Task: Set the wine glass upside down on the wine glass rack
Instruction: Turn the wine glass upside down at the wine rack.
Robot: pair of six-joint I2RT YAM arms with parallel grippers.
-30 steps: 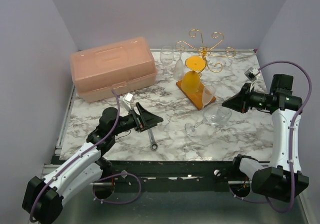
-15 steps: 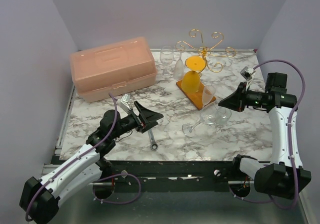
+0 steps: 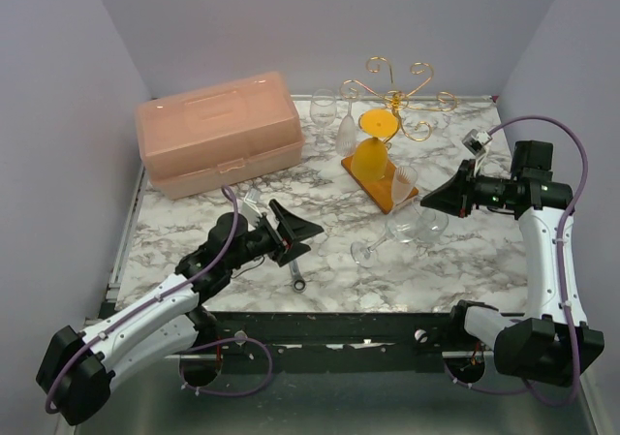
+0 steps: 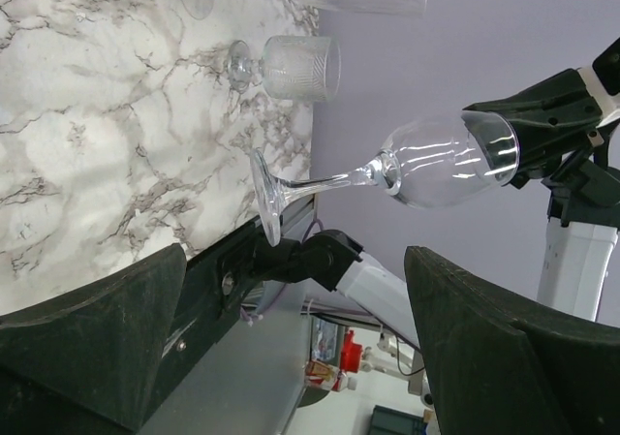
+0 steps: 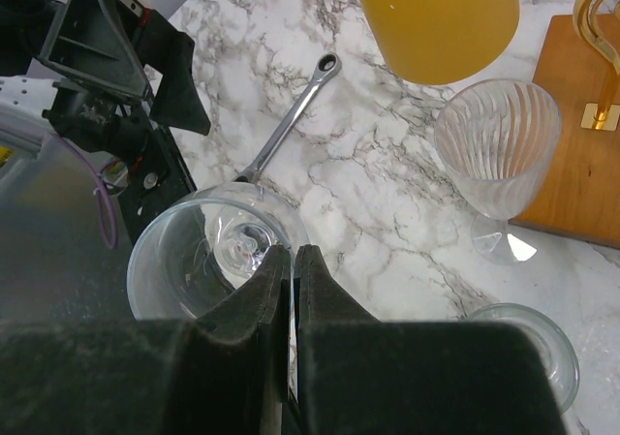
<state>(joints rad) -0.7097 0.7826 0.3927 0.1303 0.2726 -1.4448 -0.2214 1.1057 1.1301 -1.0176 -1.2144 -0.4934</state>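
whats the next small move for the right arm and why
Probably hold the clear wine glass still so the open left gripper can take it: the right fingers pinch its rim, but it hangs tilted, foot low over the marble tabletop, below the curled arms of the gold wire rack.

Box (image 3: 221, 133) stood back left, rack (image 3: 395, 101) back right. Glass (image 3: 402, 230) hung before rack; wrench (image 3: 296, 272) lay front centre.
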